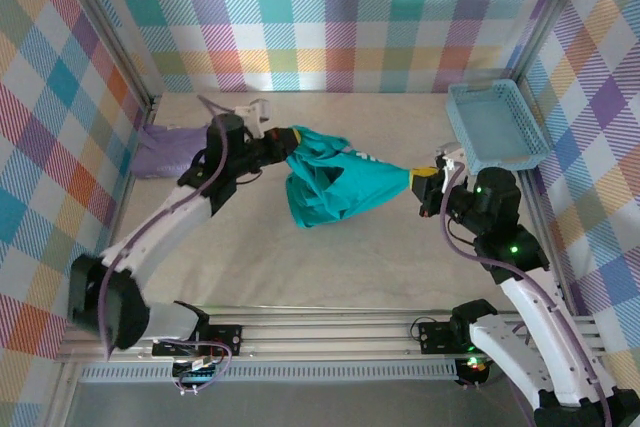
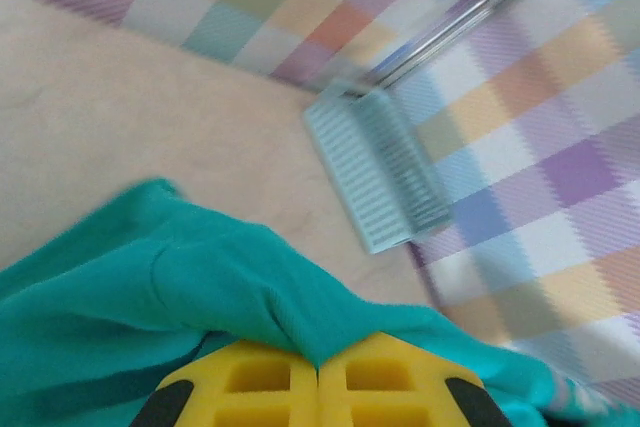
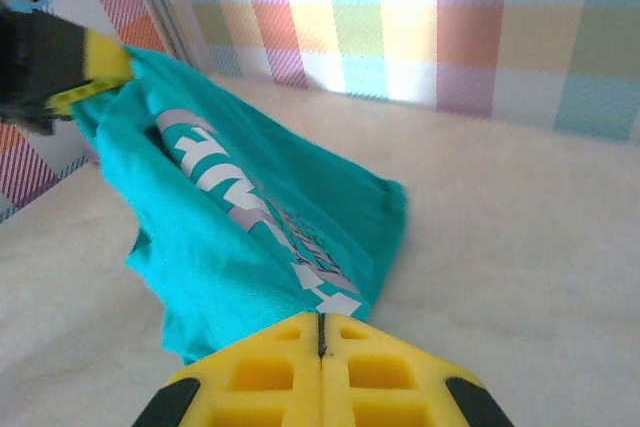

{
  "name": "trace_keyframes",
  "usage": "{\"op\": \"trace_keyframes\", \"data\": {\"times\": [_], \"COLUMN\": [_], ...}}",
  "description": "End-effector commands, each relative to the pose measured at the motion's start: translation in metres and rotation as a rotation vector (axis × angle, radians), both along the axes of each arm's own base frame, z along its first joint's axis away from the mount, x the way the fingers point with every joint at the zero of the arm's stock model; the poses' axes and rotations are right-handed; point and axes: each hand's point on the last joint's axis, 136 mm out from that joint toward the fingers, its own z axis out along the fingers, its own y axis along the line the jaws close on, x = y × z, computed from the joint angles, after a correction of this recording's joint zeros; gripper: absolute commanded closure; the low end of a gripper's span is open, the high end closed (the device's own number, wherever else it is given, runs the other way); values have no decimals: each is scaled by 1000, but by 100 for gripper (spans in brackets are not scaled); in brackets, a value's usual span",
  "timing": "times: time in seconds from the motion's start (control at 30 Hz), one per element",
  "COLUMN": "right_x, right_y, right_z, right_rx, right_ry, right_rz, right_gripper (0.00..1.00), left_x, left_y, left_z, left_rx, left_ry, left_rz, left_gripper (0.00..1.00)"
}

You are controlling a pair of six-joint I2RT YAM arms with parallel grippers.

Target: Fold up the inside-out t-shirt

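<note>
The teal t-shirt (image 1: 335, 185) hangs bunched above the table middle, stretched between both grippers. My left gripper (image 1: 288, 137) is shut on its left end; in the left wrist view the yellow pads (image 2: 250, 379) pinch a fold of the t-shirt (image 2: 200, 287) at my left gripper (image 2: 318, 367). My right gripper (image 1: 420, 182) is shut on the right end. In the right wrist view the t-shirt (image 3: 230, 237) shows white printed lettering and runs from my right gripper (image 3: 321, 325) up to the other gripper's yellow fingertip (image 3: 100, 62).
A pale lavender garment (image 1: 165, 155) lies at the left wall behind the left arm. A light blue basket (image 1: 495, 127) stands at the back right, also in the left wrist view as the basket (image 2: 375, 172). Checked walls close in three sides.
</note>
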Motion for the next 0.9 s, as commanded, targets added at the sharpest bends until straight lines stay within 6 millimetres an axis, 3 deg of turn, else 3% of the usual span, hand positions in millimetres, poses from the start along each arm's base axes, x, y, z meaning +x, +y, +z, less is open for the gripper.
{"op": "trace_keyframes", "data": {"times": [0.0,0.1,0.23,0.33,0.4,0.47,0.57,0.7,0.87], "right_x": [6,8,7,11,15,19,27,34,42], "right_y": [17,41,72,97,109,120,126,132,135], "right_z": [10,4,11,13,14,14,11,5,-1], "right_rx": [-42,6,140,219,248,274,288,274,251], "right_ry": [-67,-23,41,106,156,210,270,311,330], "right_rz": [116,254,416,463,470,471,454,458,462], "right_gripper": [100,100,100,100,100,100,100,100,100], "left_x": [-6,-15,-15,-17,-22,-31,-60,-94,-103], "left_y": [15,29,56,81,79,64,42,7,-27], "left_z": [-36,-79,-140,-171,-169,-155,-137,-129,-139], "left_rx": [3,112,352,536,530,473,440,346,342], "left_ry": [77,169,314,390,368,282,165,78,68], "left_rz": [81,126,211,277,258,200,102,-99,-281], "left_gripper": [99,97,85,69,59,49,38,29,26]}}
